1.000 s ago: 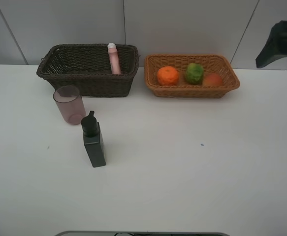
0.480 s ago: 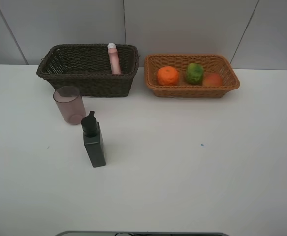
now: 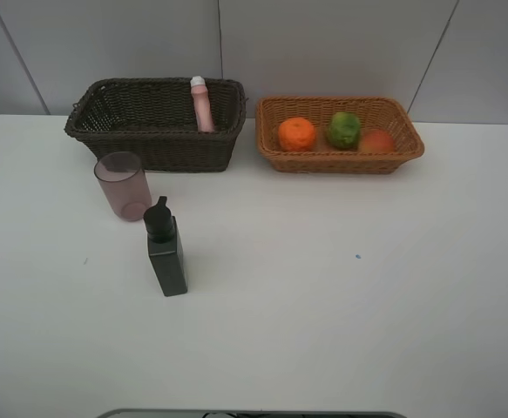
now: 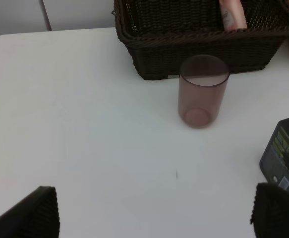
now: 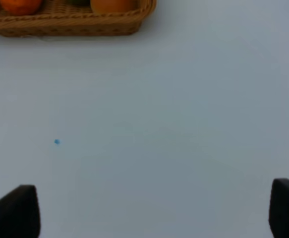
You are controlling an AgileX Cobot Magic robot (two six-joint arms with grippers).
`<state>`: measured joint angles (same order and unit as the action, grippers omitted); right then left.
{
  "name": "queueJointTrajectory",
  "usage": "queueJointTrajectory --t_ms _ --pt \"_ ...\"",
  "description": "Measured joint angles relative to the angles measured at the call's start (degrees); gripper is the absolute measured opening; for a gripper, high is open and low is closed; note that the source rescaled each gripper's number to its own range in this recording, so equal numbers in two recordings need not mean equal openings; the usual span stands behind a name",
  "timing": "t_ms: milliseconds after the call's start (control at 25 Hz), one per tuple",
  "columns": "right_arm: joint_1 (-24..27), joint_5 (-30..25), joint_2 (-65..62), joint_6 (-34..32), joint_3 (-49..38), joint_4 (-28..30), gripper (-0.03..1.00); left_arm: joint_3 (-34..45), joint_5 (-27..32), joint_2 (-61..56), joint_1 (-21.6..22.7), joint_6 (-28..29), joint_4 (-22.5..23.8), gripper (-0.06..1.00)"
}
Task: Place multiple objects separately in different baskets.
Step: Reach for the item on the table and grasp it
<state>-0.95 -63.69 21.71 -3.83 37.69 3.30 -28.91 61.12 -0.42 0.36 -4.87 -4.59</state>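
1. Objects, high view: pink bottle (image 3: 202, 106) stands inside the dark basket (image 3: 149, 150), against its far wall. Tangerine (image 3: 297, 134), green fruit (image 3: 344, 130) and peach (image 3: 376, 141) lie side by side in the tan basket (image 3: 341, 162).
2. Cup (image 3: 123, 185) is upright on the surface (image 3: 341, 305), just in front of the dark basket's left end. Pump bottle (image 3: 166, 250) is upright near the cup, on the camera side. Both are outside the baskets.
3. Left wrist view: left jaws spread wide with nothing between them, over bare surface. The cup is ahead, just beside the dark basket; the pump bottle is near one tip.
4. Right wrist view: right jaws spread wide and empty, over bare surface. The tan basket's corner, with tangerine and peach, is well ahead.
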Motion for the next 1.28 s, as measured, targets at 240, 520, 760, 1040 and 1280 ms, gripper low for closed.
queueJointTrajectory --t_ms 240,520,760,1040,1280 --pt "0.0 -0.2 -5.3 -0.1 -3.7 0.9 0.95 0.0 0.0 0.0 0.0 0.0 0.0 1.00" --pt "0.0 -0.2 -8.6 -0.1 -4.0 1.4 0.95 0.0 0.0 0.0 0.0 0.0 0.0 1.00" --pt "0.0 0.9 -14.7 -0.1 -5.0 2.9 0.95 0.0 0.0 0.0 0.0 0.0 0.0 1.00" --pt "0.0 2.7 -21.6 -0.1 -7.8 3.0 0.95 0.0 0.0 0.0 0.0 0.0 0.0 1.00" --pt "0.0 2.8 -21.9 -0.1 -7.9 3.1 0.95 0.0 0.0 0.0 0.0 0.0 0.0 1.00"
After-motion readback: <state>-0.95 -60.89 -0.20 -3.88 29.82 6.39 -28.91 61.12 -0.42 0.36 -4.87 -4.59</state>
